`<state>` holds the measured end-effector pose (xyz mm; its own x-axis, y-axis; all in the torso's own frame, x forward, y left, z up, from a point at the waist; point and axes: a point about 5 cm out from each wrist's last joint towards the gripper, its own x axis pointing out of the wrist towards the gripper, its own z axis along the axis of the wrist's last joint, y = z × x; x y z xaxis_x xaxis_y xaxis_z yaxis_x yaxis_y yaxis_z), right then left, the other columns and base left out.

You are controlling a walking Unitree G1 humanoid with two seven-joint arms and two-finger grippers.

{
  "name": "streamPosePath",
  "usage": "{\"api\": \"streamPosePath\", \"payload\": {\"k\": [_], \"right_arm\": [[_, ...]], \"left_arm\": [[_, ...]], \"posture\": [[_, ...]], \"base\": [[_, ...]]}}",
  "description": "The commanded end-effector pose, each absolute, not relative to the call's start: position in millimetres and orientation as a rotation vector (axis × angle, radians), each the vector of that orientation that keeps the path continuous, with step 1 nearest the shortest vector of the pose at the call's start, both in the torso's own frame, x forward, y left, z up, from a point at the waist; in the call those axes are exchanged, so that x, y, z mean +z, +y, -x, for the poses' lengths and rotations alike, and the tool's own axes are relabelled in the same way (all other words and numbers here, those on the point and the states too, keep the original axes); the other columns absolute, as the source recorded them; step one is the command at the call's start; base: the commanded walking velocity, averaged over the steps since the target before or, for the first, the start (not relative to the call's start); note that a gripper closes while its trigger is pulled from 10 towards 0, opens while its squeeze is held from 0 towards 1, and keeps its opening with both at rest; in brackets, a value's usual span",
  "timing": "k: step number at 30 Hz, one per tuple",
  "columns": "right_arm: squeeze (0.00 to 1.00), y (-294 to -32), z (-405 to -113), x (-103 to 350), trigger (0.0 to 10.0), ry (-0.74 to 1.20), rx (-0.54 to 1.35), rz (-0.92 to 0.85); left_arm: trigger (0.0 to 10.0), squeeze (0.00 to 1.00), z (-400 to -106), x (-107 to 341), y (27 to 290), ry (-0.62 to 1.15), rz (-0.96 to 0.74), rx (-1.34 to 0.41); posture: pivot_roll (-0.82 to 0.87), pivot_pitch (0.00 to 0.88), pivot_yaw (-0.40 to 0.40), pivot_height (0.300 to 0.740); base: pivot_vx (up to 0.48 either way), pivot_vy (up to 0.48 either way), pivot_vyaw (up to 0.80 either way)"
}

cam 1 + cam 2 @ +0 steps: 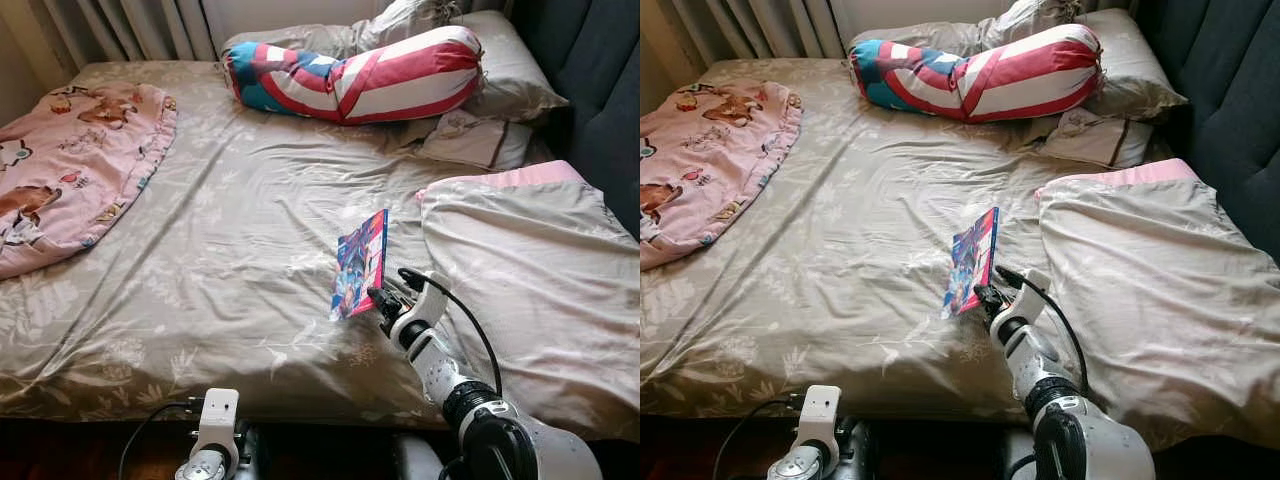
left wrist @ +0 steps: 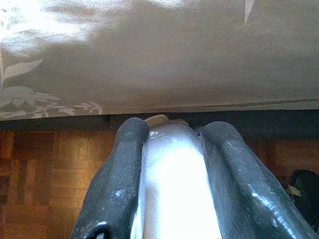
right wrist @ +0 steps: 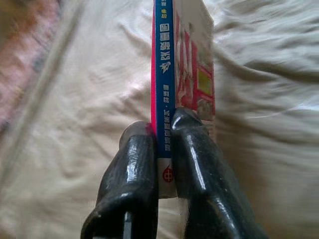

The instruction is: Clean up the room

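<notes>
One bed [image 1: 230,250]; right gripper [image 1: 378,298] fingers clamp one book [image 1: 360,262]; left gripper [image 2: 169,164] fingers hold nothing.

sheet [image 1: 230,250]: grey-beige, pale leaf and flower print
blanket [image 1: 70,170]: pink, cartoon animals in brown and orange
bolster [image 1: 355,75]: red and white stripes, teal and blue at one end
pillows [image 1: 500,70]: grey-beige
duvet [image 1: 530,270]: grey-beige, pink edge
book [image 1: 360,262]: blue spine with white characters, pink and red cover
fingers [image 3: 197,164]: glossy black
floor [image 2: 45,179]: reddish-brown wood parquet
headboard [image 1: 595,90]: dark blue-grey
</notes>
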<state>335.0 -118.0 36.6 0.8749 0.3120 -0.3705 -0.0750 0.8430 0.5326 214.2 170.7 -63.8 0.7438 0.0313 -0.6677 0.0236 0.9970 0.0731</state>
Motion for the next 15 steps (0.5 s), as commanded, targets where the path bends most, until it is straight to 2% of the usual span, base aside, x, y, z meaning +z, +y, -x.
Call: {"api": "streamPosePath", "payload": {"k": [1, 15], "right_arm": [[0.00, -120, -330, 29, 10.0, 0.517, 0.204, -0.436], [0.00, -143, -322, 16, 10.0, 0.572, 0.097, -0.248]], "left_arm": [[10.0, 0.00, -156, -97, 167, 0.986, -0.069, -0.021], [10.0, 0.00, -156, -96, 167, 0.985, -0.072, -0.023]], "posture": [[0.00, 0.136, 0.007, 0.610], [0.00, 0.145, 0.008, 0.610]], "base": [[0.000, 0.000, 0.00], [0.000, 0.000, 0.00]]}}
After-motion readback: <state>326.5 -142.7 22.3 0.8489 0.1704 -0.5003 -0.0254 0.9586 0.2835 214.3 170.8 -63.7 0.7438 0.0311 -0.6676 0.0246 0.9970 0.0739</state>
